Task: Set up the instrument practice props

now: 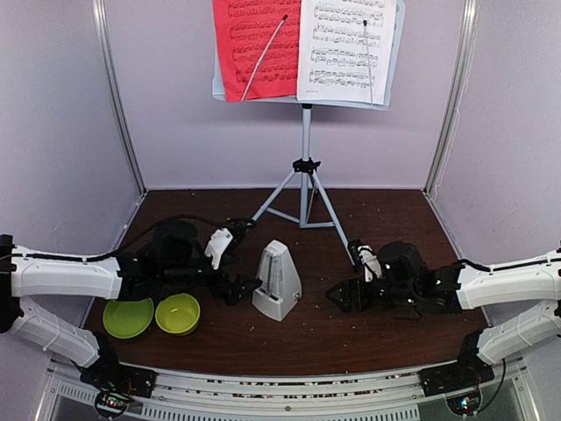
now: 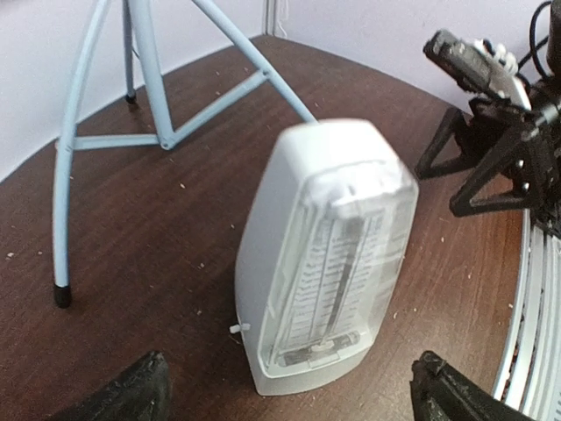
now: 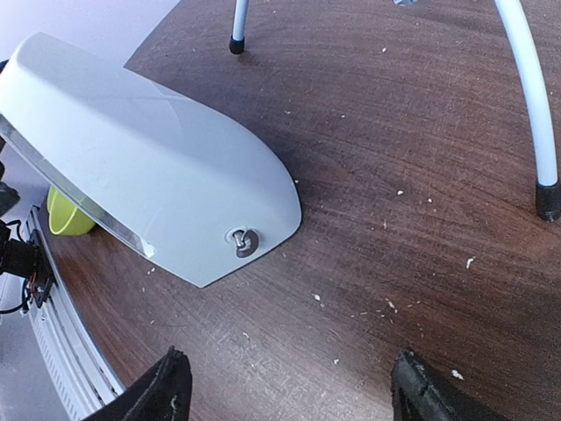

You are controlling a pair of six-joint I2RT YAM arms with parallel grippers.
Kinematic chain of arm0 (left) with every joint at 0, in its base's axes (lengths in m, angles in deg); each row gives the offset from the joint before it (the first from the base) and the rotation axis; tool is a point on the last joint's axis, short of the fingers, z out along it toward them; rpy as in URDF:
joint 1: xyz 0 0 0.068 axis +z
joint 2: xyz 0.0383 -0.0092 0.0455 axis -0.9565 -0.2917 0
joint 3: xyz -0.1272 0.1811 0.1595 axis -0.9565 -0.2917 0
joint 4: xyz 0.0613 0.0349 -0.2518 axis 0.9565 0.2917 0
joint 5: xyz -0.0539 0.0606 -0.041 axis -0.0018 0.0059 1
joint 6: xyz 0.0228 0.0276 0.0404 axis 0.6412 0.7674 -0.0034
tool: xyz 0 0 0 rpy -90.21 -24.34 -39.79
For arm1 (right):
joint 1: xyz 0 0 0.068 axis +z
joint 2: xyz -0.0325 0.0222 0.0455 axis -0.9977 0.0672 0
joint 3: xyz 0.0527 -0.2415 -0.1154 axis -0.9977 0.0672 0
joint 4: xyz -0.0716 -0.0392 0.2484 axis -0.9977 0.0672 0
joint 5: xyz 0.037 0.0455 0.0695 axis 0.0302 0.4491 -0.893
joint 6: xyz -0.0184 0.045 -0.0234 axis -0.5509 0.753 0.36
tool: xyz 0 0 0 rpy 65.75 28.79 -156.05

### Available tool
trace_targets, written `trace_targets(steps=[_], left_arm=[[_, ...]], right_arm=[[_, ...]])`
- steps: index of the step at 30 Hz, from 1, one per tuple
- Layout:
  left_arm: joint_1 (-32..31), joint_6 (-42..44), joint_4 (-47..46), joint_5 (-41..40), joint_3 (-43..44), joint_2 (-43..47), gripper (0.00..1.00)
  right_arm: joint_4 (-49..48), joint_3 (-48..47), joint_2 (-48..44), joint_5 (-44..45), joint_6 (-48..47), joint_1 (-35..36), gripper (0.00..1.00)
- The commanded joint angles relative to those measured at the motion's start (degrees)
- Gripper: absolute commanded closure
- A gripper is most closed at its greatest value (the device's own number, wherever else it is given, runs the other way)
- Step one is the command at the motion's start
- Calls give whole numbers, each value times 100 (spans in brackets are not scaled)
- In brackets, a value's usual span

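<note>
At centre of the table (image 1: 386, 338), the whitish pyramid metronome (image 1: 277, 281) stands upright btwn the two grippers. Left gripper (image 1: 240, 288) sits just beside its left flank, fingers spread wide w/ nothing held. Its wrist cam shows the metronome's clear front ahead of the gap, untouched. Right gripper (image 1: 342, 296) is likewise spread and empty, near the right flank (a small winding key shows in its wrist cam). At the back, the tripod music stand (image 1: 306, 167) is on its legs w/ red sheet (image 1: 256, 48) left and white sheet (image 1: 344, 48) right on the desk. Two lime-green bowls (image 1: 128, 317) sit side by side nr the left arm.
</note>
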Motion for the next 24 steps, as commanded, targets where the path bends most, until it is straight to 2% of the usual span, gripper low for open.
trace_targets(steps=[1,8,15,24], left_arm=[[-275,-252,24,-854,24,448,2],[-694,-608,-77,-1423,522,-64,2],[-725,-743,41,-1576,1044,-777,4],[-734,-756,-144,-1451,1373,-1205,20]], right_arm=[[-313,36,64,165,91,61,21],[-440,-225,443,107,95,142,22],[-353,-659,736,174,9,292,22],[89,-1410,529,432,-247,285,20]])
